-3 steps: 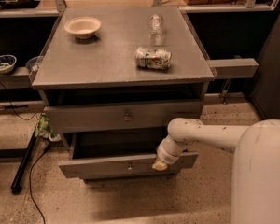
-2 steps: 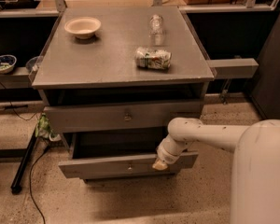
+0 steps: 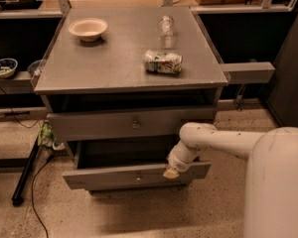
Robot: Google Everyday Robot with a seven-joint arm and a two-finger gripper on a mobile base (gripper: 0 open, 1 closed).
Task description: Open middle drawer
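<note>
Evidently very little is changing at this moment. The gripper point(image 3: 171, 172) is sitting at the top edge of the middle drawer point(image 3: 114, 177), toward the right end of its front, just where it was sitting a second ago. The drawer front is standing out from the cabinet point(image 3: 54, 78) by the same amount as in the earlier frames. I cannot tell whether the gripper is clamping that edge or only pressing against it.

Just behind and to the left of the gripper, the drawer's dark interior point(image 3: 124, 152) is showing as a wide gap. To the gripper's left, the small knob point(image 3: 137, 177) is sitting at the centre of the front, with nothing touching it. Above the gripper, the upper drawer point(image 3: 104, 125) is looking nearly closed. The white arm point(image 3: 223, 140) is reaching in from the gripper's right.

Higher up and well apart from the gripper, a can point(image 3: 162, 62) is lying on its side on the cabinet top, with a bottle point(image 3: 165, 25) beyond it and a bowl point(image 3: 88, 29) far up to the left.

Since nothing is moving, the pull is probably ending, and the opening is looking largely done.
</note>
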